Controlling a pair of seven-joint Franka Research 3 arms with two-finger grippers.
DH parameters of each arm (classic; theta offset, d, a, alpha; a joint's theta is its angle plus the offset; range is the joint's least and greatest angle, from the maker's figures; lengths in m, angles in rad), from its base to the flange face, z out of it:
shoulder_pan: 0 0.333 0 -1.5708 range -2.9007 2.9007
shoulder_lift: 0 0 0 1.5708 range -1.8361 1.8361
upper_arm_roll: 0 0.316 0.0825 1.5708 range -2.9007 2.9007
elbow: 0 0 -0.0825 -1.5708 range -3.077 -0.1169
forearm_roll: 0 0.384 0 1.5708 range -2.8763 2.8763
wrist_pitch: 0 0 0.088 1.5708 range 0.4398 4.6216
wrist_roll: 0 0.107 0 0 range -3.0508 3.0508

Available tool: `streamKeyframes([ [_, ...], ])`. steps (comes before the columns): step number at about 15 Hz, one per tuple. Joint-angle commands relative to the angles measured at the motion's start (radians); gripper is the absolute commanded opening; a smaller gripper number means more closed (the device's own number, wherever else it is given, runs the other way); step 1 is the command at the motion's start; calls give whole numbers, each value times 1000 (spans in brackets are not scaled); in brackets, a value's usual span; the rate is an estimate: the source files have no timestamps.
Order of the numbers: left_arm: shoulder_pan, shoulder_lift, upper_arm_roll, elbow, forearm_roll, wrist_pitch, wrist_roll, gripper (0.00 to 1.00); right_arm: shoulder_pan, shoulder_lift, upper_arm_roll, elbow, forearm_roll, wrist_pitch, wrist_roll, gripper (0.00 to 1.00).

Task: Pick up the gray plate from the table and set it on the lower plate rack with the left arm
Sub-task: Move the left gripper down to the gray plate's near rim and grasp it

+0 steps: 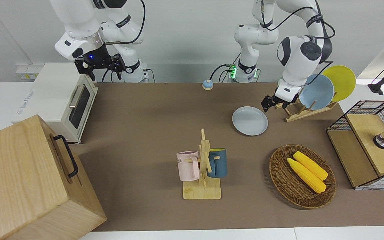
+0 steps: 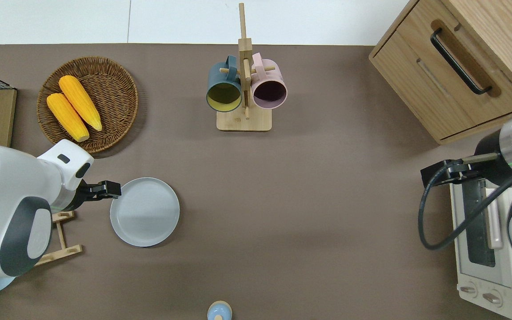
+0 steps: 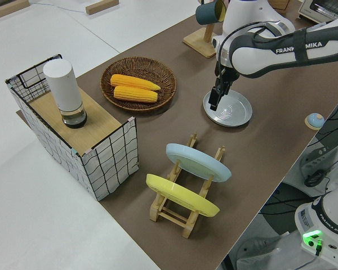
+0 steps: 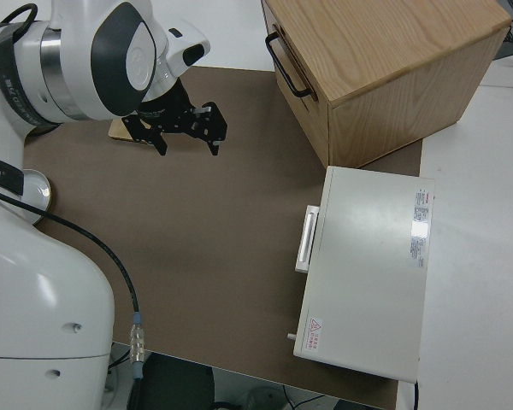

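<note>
A: The gray plate is seen lying flat on the brown table, between the lower plate rack and the wooden mug stand, and nearer to the robots than the wicker basket of two corn cobs.

B: And the left gripper?

A: It is placed right at the plate's rim, on the edge toward the left arm's end of the table. Nothing is held in it. Whether the fingers are parted or closed cannot be told, and contact with the rim cannot be confirmed either.

B: The rack itself?

A: A light blue plate and a yellow plate are carried in its slots, both tilted. The slots nearest the gray plate are shown unfilled in the left side view.

B: The right arm?

A: Parked. The right gripper is shown with its fingers spread and nothing between them. A white toaster oven and a wooden cabinet are set at that end of the table.
</note>
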Motion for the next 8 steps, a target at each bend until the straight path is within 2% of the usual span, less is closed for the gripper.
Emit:
streamKeyframes([
  [1,1,-27,20,-112,-1,82,9,993,-23,-2,21,7,-5,-11,12,983],
  [5,0,-1,20,-151,-14,147,9,987,-23,-2,21,7,-5,-11,12,983],
  [6,0,5,20,-151,-18,148,9,948,-23,-2,21,7,-5,-11,12,983],
  [8,0,19,20,-152,-27,167,7,802,-23,-2,21,7,-5,-12,12,983],
])
